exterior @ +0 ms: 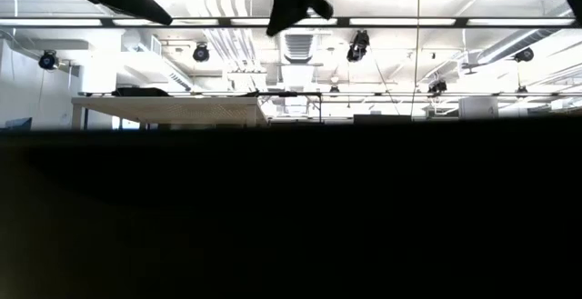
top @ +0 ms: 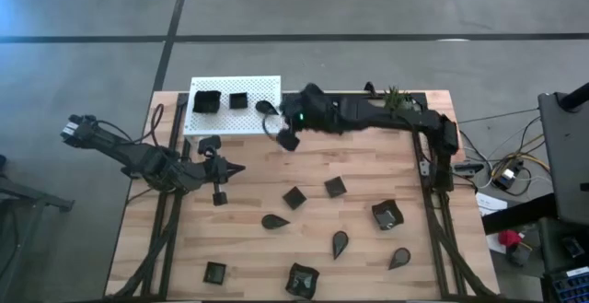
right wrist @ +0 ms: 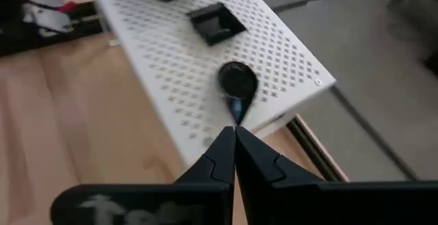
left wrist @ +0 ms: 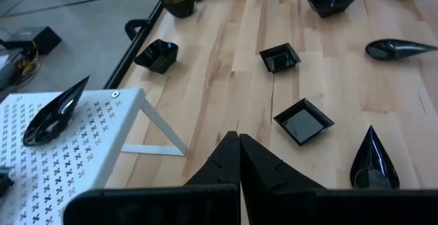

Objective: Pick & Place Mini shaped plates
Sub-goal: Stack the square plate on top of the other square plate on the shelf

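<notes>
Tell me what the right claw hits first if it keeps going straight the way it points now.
Most likely the teardrop plate lying near the edge of the white perforated platform. The right claw, shut, points its tips straight at the plate's narrow end. How much gap remains is hard to judge.

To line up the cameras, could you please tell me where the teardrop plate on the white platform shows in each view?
High view: teardrop plate at the white perforated platform corner nearest the right claw.
Low view: not visible.
Left wrist view: plate on the platform's edge.
Right wrist view: plate beyond the shut fingers.
Shared landmark: the platform.
</notes>
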Robot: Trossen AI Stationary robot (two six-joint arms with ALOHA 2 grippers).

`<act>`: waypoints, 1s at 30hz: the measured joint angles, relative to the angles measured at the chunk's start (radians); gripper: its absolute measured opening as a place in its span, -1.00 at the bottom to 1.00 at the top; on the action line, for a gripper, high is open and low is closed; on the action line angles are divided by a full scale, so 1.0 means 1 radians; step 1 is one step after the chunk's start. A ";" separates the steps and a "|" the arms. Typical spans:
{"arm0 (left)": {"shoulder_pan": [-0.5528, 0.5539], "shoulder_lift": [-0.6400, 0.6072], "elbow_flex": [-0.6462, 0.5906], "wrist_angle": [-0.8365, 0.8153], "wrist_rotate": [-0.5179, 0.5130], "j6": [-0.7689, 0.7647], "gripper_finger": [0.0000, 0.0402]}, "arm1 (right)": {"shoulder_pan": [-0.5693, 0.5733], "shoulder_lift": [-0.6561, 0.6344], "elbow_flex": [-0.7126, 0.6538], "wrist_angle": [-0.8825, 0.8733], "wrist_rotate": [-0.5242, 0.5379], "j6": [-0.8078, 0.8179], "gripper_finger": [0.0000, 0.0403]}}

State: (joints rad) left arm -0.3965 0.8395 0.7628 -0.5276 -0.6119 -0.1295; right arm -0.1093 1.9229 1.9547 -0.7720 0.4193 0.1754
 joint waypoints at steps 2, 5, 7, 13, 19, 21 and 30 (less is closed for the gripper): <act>-0.015 0.008 -0.001 0.000 0.001 0.014 -1.00 | 0.048 -0.023 -0.029 -0.001 0.024 -0.003 -0.96; -0.046 0.024 -0.001 0.002 0.001 0.013 -1.00 | 0.115 -0.058 -0.074 -0.001 0.027 0.008 -0.96; -0.072 0.037 -0.001 0.003 0.001 -0.001 -1.00 | 0.156 -0.083 -0.107 0.005 0.028 0.028 -0.96; -0.167 0.090 -0.001 0.004 0.001 -0.076 -1.00 | 0.266 -0.152 -0.227 0.034 0.031 0.114 -0.96; -0.274 0.154 -0.001 0.007 0.000 -0.145 -1.00 | 0.363 -0.209 -0.343 0.080 0.055 0.192 -0.96; -0.312 0.170 -0.001 0.008 0.000 -0.158 -1.00 | 0.396 -0.216 -0.370 0.079 0.055 0.220 -0.96; -0.472 0.225 -0.001 0.008 0.000 -0.230 -1.00 | 0.524 -0.235 -0.411 0.144 0.054 0.234 -0.96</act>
State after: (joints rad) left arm -0.8686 1.0641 0.7620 -0.5191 -0.6117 -0.3599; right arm 0.4152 1.6878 1.5433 -0.6277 0.4736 0.4095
